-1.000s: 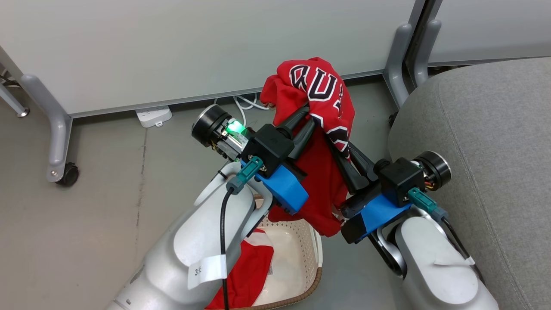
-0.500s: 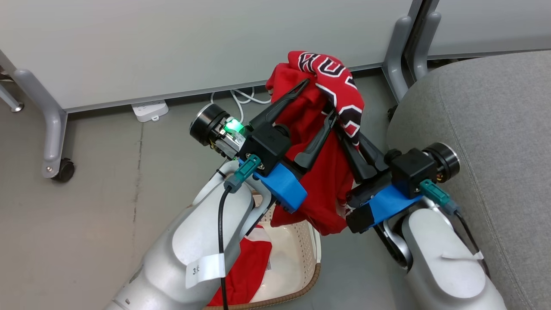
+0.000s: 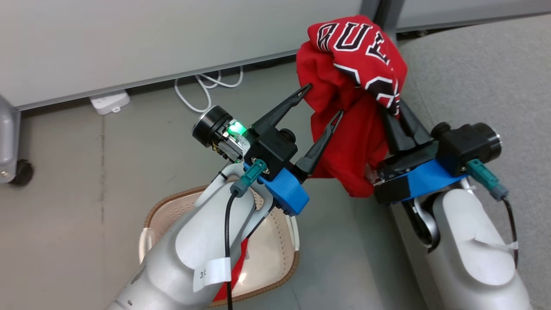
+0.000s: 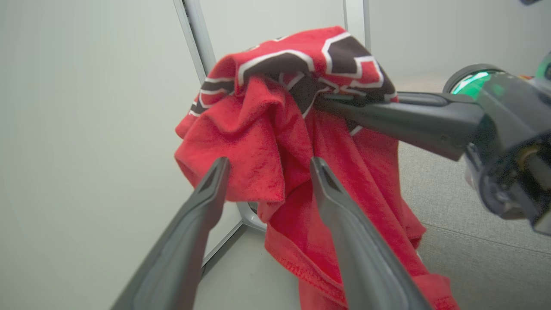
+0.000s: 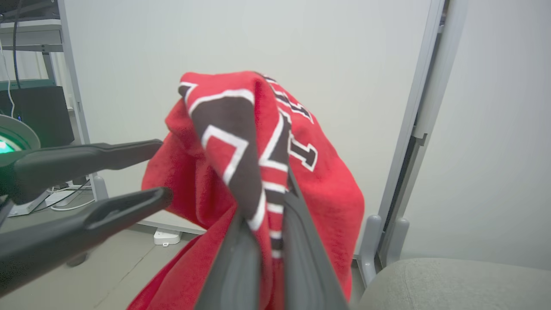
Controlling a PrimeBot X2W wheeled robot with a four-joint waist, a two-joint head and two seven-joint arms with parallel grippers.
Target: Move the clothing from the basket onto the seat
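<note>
Red jersey (image 3: 357,86) hangs by the seat's (image 3: 473,77) edge, pinched in the right gripper (image 3: 398,117); left gripper (image 3: 323,100), farther from the seat, gapes.

I noted the left forearm (image 3: 189,245) and right forearm (image 3: 469,245) were smooth, pale grey shells. The left gripper (image 3: 323,100) and right gripper (image 3: 394,116) had long dark tapered fingers, black housings and blue mounts (image 3: 286,191). A teal connector (image 3: 249,172) fed a black cable (image 3: 227,232). There was a green light (image 3: 235,128) and a white tag (image 3: 211,273) marked "3".
</note>
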